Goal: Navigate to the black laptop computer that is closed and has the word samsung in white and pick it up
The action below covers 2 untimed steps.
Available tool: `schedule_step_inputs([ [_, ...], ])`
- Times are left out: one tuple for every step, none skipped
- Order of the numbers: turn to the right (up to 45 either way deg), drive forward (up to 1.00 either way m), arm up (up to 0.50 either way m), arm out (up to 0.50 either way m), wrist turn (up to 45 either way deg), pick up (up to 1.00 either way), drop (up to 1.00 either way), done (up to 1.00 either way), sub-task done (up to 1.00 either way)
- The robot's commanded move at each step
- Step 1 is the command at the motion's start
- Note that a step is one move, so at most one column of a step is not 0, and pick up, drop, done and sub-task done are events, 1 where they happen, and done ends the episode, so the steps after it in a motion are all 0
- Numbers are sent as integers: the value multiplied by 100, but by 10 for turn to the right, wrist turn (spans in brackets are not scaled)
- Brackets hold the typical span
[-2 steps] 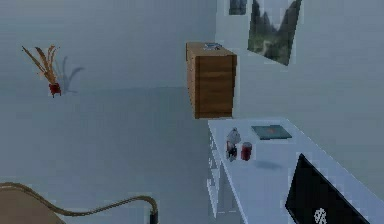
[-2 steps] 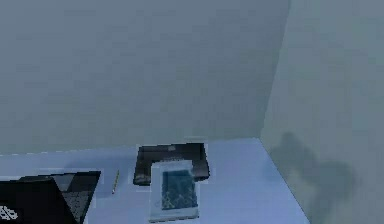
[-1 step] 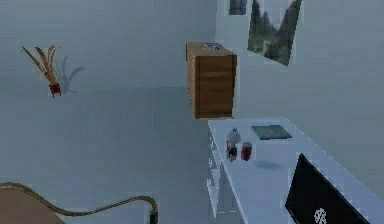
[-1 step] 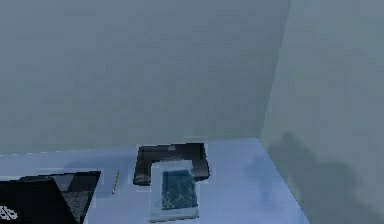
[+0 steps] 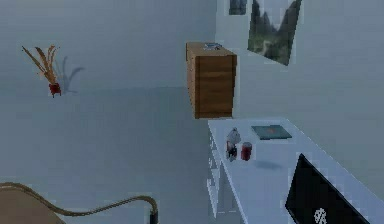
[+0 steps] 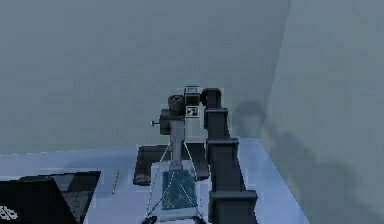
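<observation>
**Kid:** Where is the laptop?

**Me:** The laptop (image 5: 322, 190) sits on the white desk (image 5: 262, 172), at the forward view's bottom right. It is black, with a white mark low down. Its black panel looks like it leans up, not flat. In the arm side view it is in the bottom left corner, on the same desk.

**Kid:** What does looking ahead give you?

**Me:** A small bottle (image 5: 233, 142) and a red cup (image 5: 246, 152) stand side by side near the desk's left edge. A flat teal thing (image 5: 271, 131) lies past them, closer to the wall (image 5: 340, 90). A wooden box (image 5: 211, 80) is up by the corner beyond the desk. A picture (image 5: 275, 28) is on the wall at the right. Far to the left I see a red and brown thing (image 5: 45, 70). A curved tan thing (image 5: 70, 210) is at the bottom left.

**Kid:** And the side view?

**Me:** There I see my arm (image 6: 225, 165), a dark bar going out over the desk. My gripper (image 6: 165, 118) is at its end. On the desk below it lie a dark flat thing (image 6: 150, 165) and a flat teal thing (image 6: 178, 190). The laptop is off to their left.

**Kid:** How do your jaws stand?

**Me:** I cannot tell. I cannot tell if I hold anything either.
</observation>
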Motion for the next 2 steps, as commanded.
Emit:
schedule_step_inputs([
  [0, 0, 0, 0, 450, 0, 0, 0, 0],
  [0, 0, 0, 0, 450, 0, 0, 0, 0],
])
